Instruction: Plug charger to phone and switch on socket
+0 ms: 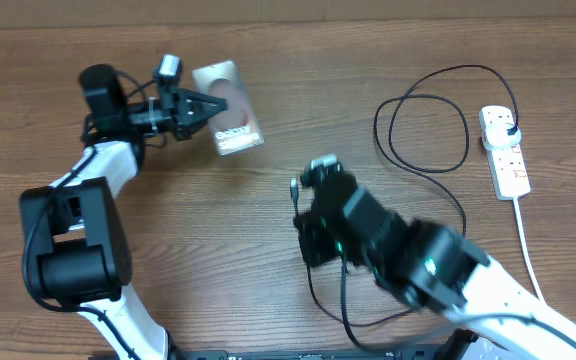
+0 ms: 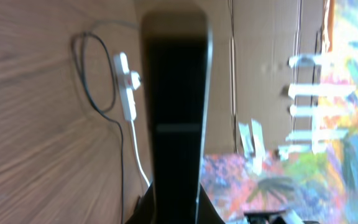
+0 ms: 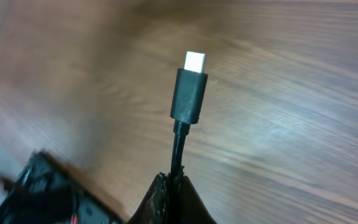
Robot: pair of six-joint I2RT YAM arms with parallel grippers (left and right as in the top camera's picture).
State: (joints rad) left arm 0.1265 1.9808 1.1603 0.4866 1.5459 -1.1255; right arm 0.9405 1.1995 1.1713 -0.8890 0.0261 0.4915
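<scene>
My left gripper [image 1: 196,106] is shut on the phone [image 1: 230,120] and holds it tilted above the table at the back left. In the left wrist view the phone [image 2: 176,112] rises edge-on from the jaws [image 2: 178,208]. My right gripper [image 1: 306,192] is at mid-table, shut on the charger cable just behind its connector tip [image 3: 189,90], which sticks up from the jaws [image 3: 180,183]. The black cable [image 1: 430,165] loops to its plug [image 1: 509,128] in the white socket [image 1: 505,150] at the right. The socket also shows in the left wrist view [image 2: 126,84].
The socket's white cord [image 1: 528,240] runs toward the front right edge. Slack black cable [image 1: 343,300] trails under my right arm near the front. The table is brown wood.
</scene>
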